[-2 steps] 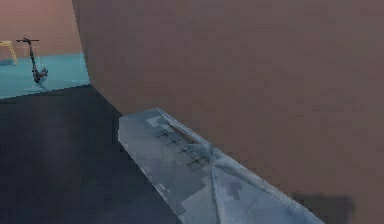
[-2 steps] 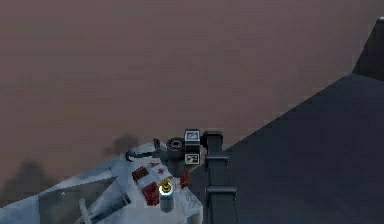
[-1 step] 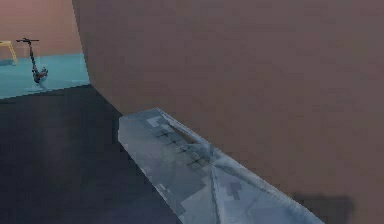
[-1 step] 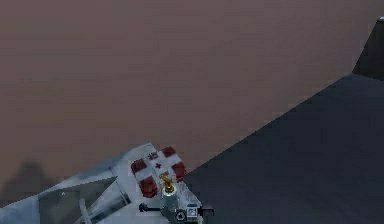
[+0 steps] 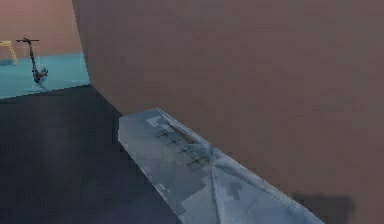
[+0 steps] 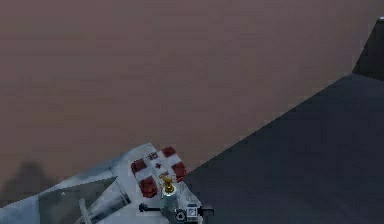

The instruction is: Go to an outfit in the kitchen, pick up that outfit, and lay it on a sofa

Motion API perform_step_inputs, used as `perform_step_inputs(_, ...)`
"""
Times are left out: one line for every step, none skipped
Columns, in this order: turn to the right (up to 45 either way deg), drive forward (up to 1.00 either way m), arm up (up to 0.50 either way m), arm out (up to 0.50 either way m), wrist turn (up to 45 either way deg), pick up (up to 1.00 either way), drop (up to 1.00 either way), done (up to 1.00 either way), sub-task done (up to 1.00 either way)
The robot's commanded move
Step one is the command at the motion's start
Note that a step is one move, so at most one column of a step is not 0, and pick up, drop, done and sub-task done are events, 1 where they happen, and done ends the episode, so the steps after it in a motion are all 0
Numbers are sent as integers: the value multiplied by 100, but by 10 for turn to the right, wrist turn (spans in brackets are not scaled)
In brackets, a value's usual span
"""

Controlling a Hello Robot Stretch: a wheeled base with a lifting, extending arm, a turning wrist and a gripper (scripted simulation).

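Observation:
A small red-and-white thing (image 6: 160, 170) with a gold bit at its near end lies at the right end of a pale grey-blue slab (image 6: 95, 195) in the arm side view. Just below it, at the bottom edge, the gripper (image 6: 165, 206) shows beside its white marked squares (image 6: 187, 213). I cannot tell whether the gripper holds anything. The same pale slab (image 5: 185, 160) runs along the foot of the wall in the forward view, with faint dark marks on its top.
A brownish-pink wall (image 5: 250, 70) stands close on the forward view's right and across the arm side view. Dark floor (image 5: 60, 150) spreads to the left of the slab. Far off at top left a scooter (image 5: 35, 62) stands on a teal floor.

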Motion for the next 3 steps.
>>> perform_step_inputs(0, 0, 10, 0, 0, 0, 0, 0, 0)
perform_step_inputs(0, 0, 36, 0, 0, 0, 0, 0, 0)
perform_step_inputs(0, 0, 0, 0, -450, 0, 0, 0, 0)
